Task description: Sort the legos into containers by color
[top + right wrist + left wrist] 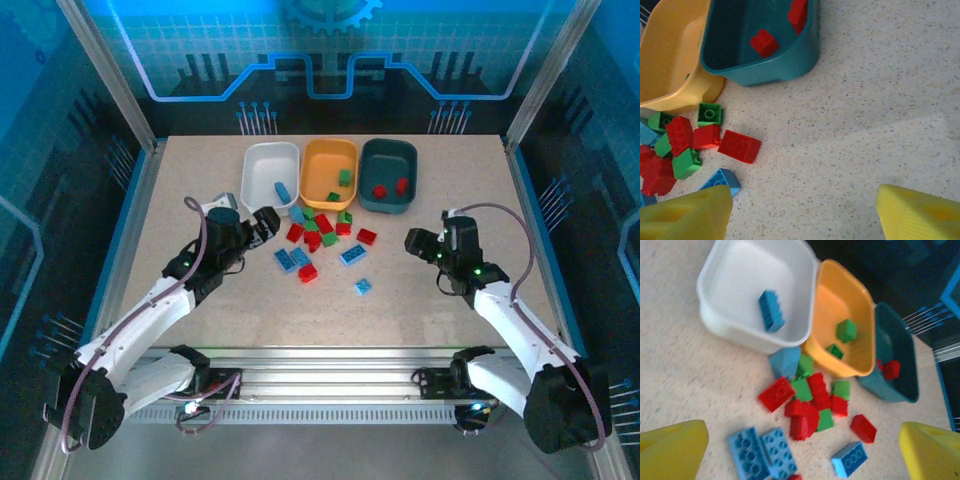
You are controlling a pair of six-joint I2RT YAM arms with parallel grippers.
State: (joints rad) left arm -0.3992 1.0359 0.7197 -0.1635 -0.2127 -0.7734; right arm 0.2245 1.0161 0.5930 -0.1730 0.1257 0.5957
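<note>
**A:** How do the containers stand?

**B:** In a row at the far part of the table (pixel 200 190). The white tray (pixel 262 163) is on the left, the orange-yellow tray (pixel 322 165) is in the middle, and the dark teal tray (pixel 388 160) is on the right. Each is close against its neighbour.

**A:** What lies in them?

**B:** One light blue brick (pixel 771 310) lies in the white tray. Two green bricks (pixel 845 330) lie in the orange-yellow one, and two red bricks (pixel 764 42) in the teal one.

**A:** And the other legos?

**B:** The loose pile (pixel 318 235) lies on the table just in front of the trays, with red and green bricks heaped together. A blue one sits just beside the white tray's near wall. A few blue bricks lie apart on the near side, and a small blue brick (pixel 363 287) lies nearest the arms.

**A:** The grippers?

**B:** The left gripper (pixel 268 224) hangs at the left of the pile. Its yellow fingers (pixel 672 447) are spread wide and grip nothing. The right gripper (pixel 413 242) hangs over bare table to the right of the pile. Its fingers (pixel 920 210) are likewise wide apart and empty.
</note>
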